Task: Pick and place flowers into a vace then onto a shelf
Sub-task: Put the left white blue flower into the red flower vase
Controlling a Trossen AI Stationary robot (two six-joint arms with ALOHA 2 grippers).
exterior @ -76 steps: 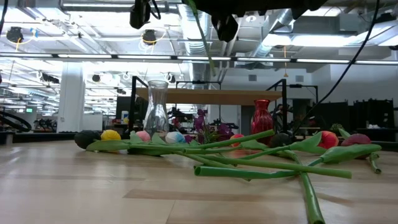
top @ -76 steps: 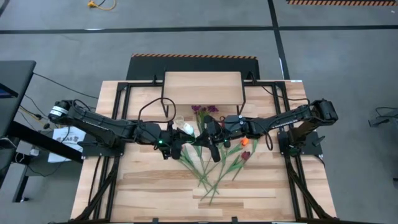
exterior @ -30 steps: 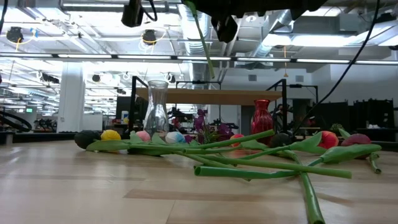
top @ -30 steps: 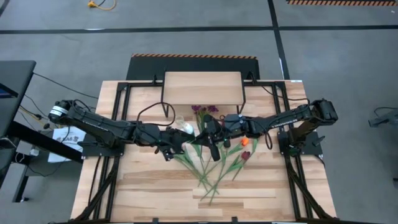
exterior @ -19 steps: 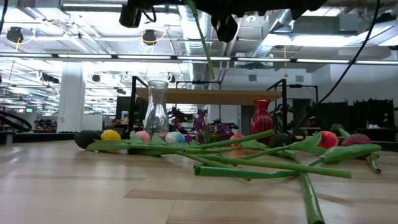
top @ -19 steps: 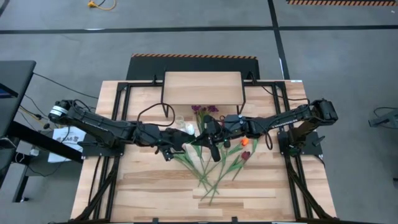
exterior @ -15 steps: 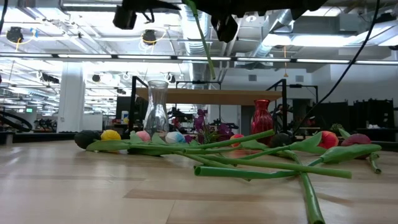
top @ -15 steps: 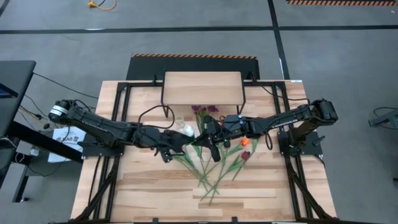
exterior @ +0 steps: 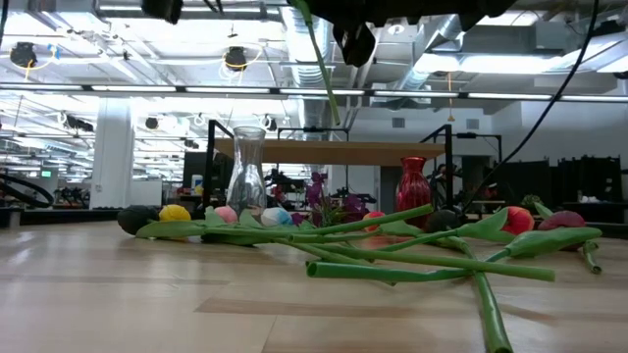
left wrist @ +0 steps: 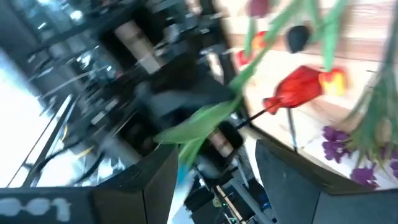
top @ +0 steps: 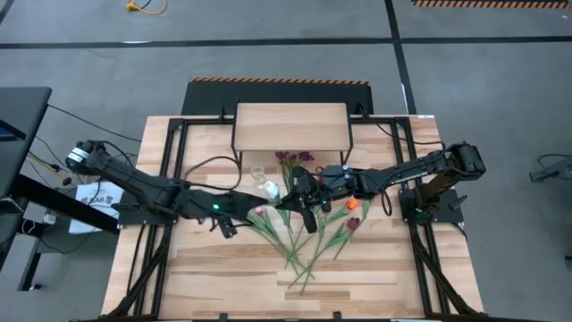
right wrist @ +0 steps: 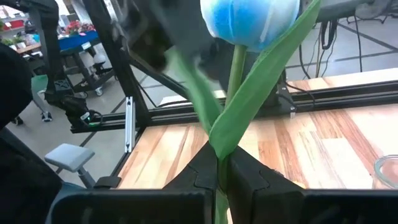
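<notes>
My right gripper (top: 295, 202) hovers over the table's middle, shut on a tulip with a white-blue head (right wrist: 249, 22). A clear glass vase (top: 257, 172) stands upright on its base on the table, just far-left of it, and also shows in the low view (exterior: 246, 181). Several flowers (top: 308, 241) lie on their sides on the table, and a purple sprig (top: 293, 159) lies nearer the shelf (top: 290, 125). My left gripper (top: 226, 227) hangs open and empty toward the table's left, its fingers (left wrist: 155, 180) wide apart. My right gripper pinches the tulip's green stem (right wrist: 219, 163) between its two fingers, just below where the leaves part. The fingers reach in roughly level from the table's right and lie across the stem. The tulip is lifted clear, and its stem's free end (exterior: 332, 113) hangs slanting below the gripper.
The shelf's wood top (exterior: 334, 150) stands on black legs at the table's far middle. A red vase shape (exterior: 413, 183) shows beyond the lying flowers. Black frame rails (top: 174, 152) run along both sides of the table. Bare wood lies at the near left (top: 188, 277).
My left gripper has drawn away from the held tulip's head toward the table's left and a little toward the near edge. The tulip has stayed in my right gripper, unmoved.
</notes>
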